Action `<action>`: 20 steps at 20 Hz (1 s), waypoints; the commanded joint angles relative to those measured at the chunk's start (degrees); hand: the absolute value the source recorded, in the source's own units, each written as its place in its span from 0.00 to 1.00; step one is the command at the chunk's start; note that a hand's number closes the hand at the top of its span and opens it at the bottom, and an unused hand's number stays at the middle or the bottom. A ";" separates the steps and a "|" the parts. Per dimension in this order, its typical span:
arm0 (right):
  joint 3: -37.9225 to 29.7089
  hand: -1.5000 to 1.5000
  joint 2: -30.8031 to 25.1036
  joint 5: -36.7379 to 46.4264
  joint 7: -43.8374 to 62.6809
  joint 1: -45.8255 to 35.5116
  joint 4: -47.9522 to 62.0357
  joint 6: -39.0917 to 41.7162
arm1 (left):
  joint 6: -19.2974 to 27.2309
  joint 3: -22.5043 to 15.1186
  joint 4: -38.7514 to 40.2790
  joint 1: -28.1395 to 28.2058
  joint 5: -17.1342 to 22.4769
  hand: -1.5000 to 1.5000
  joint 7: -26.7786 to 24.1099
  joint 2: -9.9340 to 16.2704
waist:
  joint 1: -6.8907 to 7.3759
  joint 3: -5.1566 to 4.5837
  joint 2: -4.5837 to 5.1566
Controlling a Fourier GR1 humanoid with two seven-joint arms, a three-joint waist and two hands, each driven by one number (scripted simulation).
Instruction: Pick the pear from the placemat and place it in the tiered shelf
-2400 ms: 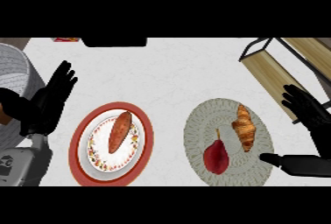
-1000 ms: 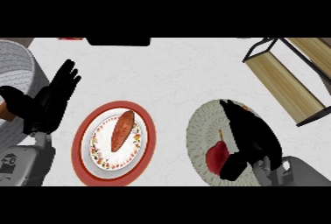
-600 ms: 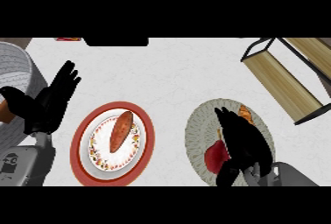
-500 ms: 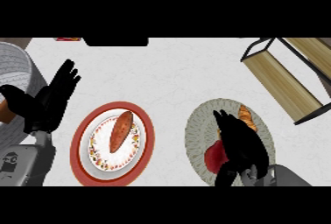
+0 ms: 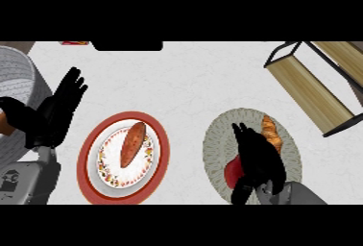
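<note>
The dark red pear (image 5: 231, 173) lies on the round grey placemat (image 5: 215, 139) at the lower right, next to a croissant (image 5: 271, 135). My right hand (image 5: 257, 162) lies over the placemat with its fingers straight and pointing away from me. It covers the pear's right side, and the thumb sits below the pear. I cannot tell whether it touches the fruit. The tiered shelf (image 5: 309, 92), wooden boards in a black frame, stands at the upper right. My left hand (image 5: 54, 115) rests open at the left edge.
A red plate (image 5: 88, 166) holding a white patterned plate and a long brown sweet potato (image 5: 132, 144) sits left of the placemat. A grey woven object (image 5: 16, 81) stands at the far left. A black item (image 5: 127, 45) lies at the back edge.
My right hand came in from the right edge onto the placemat and now covers part of the pear. The left hand has stayed put.
</note>
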 commanded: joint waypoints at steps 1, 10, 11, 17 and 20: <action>-0.63 0.00 1.84 3.39 5.71 2.68 0.75 0.77 | -0.79 0.68 -2.64 0.73 0.22 0.50 3.10 1.13 | 0.02 0.03 -0.05; -7.15 0.00 7.79 6.19 -1.44 1.28 11.21 3.30 | -1.00 1.12 0.67 -0.68 -1.55 0.50 0.66 -1.49 | 0.04 0.02 0.09; -6.35 0.00 5.60 7.75 -5.16 5.73 11.20 0.48 | -3.32 2.44 -1.06 1.55 -0.10 0.50 0.18 0.11 | 0.04 0.03 0.05; -7.87 1.00 11.47 10.52 -7.38 5.95 15.79 1.34 | -0.15 0.14 -2.86 1.46 -4.37 0.50 0.27 -3.50 | 0.10 0.03 0.02; -6.77 1.00 10.57 13.32 -11.15 7.43 16.74 1.37 | -0.21 1.44 -1.82 -1.84 -3.56 0.50 4.39 -2.92 | -0.03 0.04 0.03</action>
